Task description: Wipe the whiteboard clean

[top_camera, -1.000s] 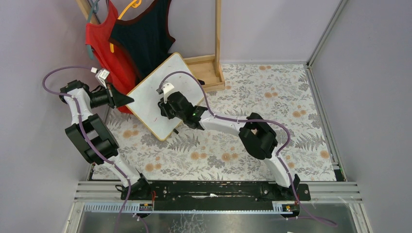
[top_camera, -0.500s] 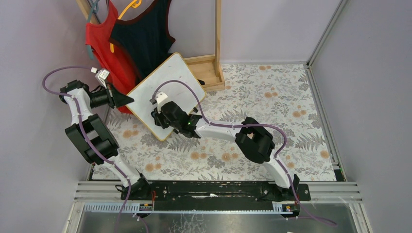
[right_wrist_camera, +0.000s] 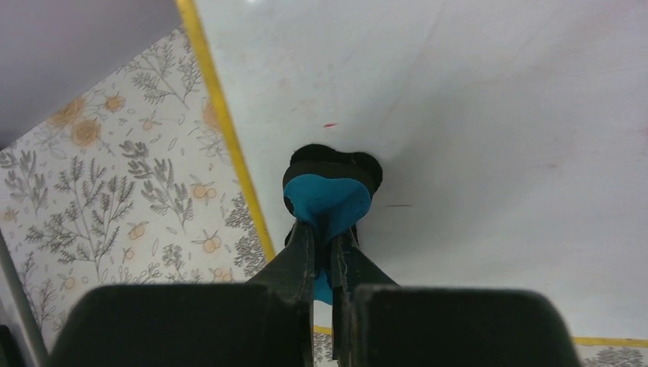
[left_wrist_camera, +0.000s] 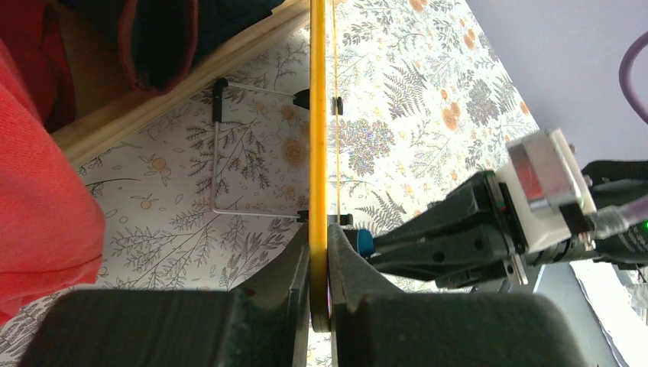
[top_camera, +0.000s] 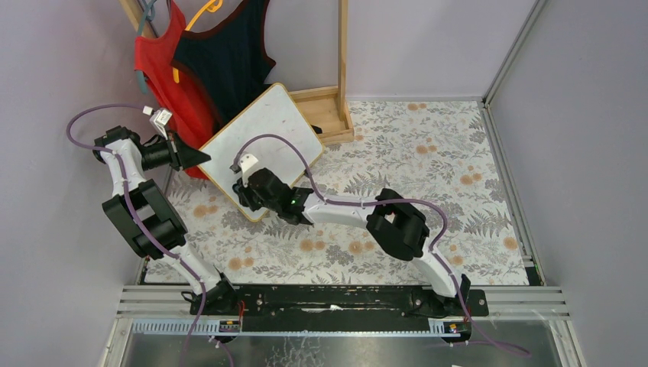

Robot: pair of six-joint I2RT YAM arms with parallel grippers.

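Top external: right arm [top_camera: 344,205] reaches left, gripper [top_camera: 239,189] pressing eraser [right_wrist_camera: 328,202] onto whiteboard [top_camera: 267,126].

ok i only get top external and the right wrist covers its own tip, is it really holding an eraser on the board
Observer: Yes. In the right wrist view the right gripper is shut on a blue eraser, whose black felt looks pressed against the whiteboard near its yellow edge.
Operator: and is the left one gripping the board or just next to it
Observer: Gripping it. In the left wrist view the left gripper has one finger on each side of the board's yellow rim, closed on it.
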